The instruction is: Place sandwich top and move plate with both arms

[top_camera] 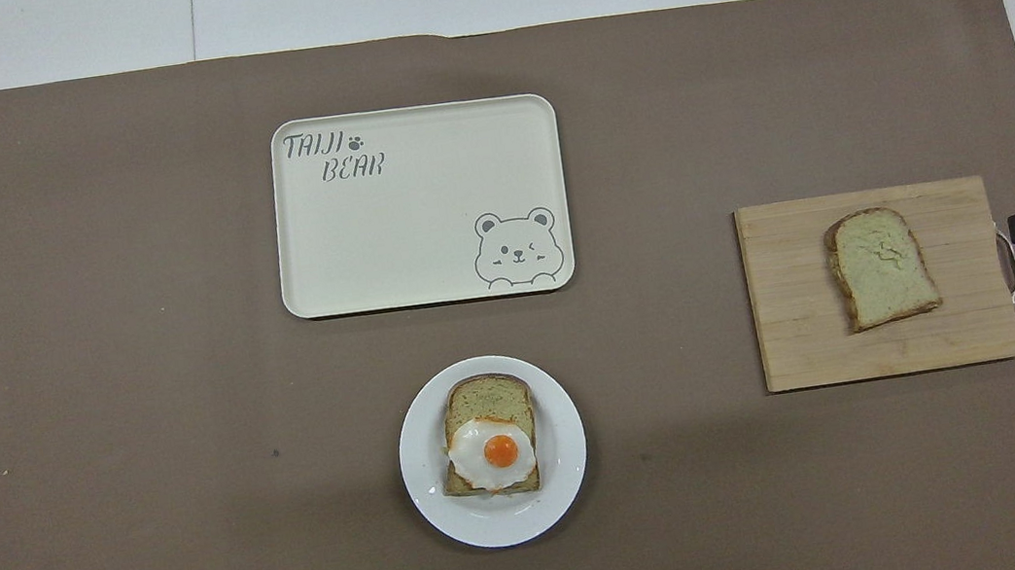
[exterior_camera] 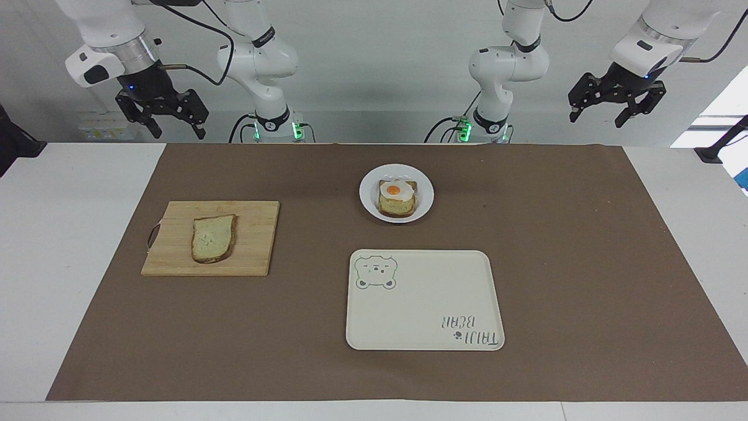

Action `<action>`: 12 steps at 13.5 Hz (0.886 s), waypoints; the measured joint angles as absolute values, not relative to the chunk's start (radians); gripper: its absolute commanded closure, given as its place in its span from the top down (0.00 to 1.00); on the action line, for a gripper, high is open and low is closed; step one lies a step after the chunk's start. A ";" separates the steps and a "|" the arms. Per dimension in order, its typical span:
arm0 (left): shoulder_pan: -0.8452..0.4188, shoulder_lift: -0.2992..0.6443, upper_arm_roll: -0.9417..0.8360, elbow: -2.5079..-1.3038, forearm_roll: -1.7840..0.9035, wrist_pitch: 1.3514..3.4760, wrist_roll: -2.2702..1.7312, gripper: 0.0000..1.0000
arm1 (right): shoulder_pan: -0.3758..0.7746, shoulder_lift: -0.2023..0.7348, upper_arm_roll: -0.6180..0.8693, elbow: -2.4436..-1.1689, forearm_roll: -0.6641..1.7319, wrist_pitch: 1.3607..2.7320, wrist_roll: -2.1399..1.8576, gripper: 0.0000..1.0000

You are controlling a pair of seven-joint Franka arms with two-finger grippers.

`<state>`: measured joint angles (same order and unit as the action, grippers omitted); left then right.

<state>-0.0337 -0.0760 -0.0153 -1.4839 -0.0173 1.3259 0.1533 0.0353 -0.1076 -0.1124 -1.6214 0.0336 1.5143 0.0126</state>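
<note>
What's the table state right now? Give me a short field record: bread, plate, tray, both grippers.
sandwich top: lying flat on the cutting board, toward the right arm's end
plate: holds the egg-topped slice, no top on it yet
tray: beside the plate, farther from the robots
right gripper: raised, open, holding nothing
left gripper: raised, open, holding nothing
</note>
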 measured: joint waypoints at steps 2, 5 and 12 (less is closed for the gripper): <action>-0.034 -0.076 -0.015 -1.484 -0.017 1.326 0.153 1.00 | 0.035 -0.108 -0.112 -1.621 0.034 1.514 0.013 1.00; -0.034 -0.077 -0.015 -1.484 -0.017 1.325 0.153 1.00 | 0.035 -0.108 -0.112 -1.621 0.034 1.514 0.013 1.00; -0.034 -0.077 -0.016 -1.485 -0.017 1.325 0.153 1.00 | 0.045 -0.111 -0.093 -1.651 0.034 1.514 -0.050 1.00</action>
<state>-0.0337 -0.0766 -0.0162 -1.4848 -0.0173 1.3247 0.1533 0.0446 -0.1108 -0.0933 -1.6508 0.0336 1.5138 -0.0495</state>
